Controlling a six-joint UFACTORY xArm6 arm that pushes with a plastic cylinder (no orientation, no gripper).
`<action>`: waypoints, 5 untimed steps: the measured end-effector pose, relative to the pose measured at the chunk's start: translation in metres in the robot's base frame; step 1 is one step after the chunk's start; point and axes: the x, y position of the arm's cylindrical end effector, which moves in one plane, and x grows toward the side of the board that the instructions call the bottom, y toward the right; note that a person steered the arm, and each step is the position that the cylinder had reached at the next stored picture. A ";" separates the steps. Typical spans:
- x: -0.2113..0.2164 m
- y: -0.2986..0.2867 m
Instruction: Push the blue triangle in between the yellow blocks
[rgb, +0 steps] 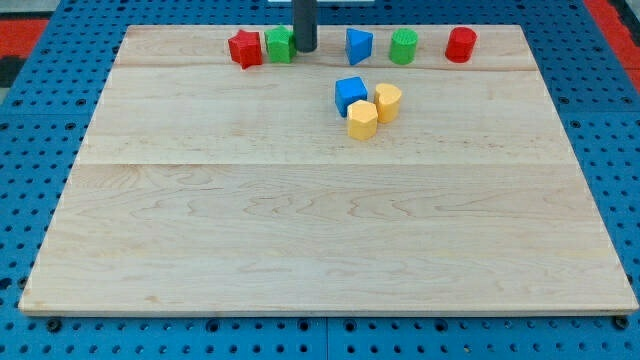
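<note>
Far row on table (200, 250), my tip between its green block and blue triangle.
L to R: red block (245, 48), green block (279, 45) touching my tip (305, 49), blue triangle (359, 45) w/ blue cube (350, 95) & two yellow blocks (362, 119) (388, 101) nearer; tool is a bare rod, nothing clamped.

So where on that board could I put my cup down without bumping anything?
Anywhere below the two yellow blocks: the board is bare to its bottom edge. It is crowded along the top, where my tip stands beside the green block, left of the blue triangle.
</note>
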 end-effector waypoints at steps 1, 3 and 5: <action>-0.022 0.005; 0.008 0.059; 0.093 0.066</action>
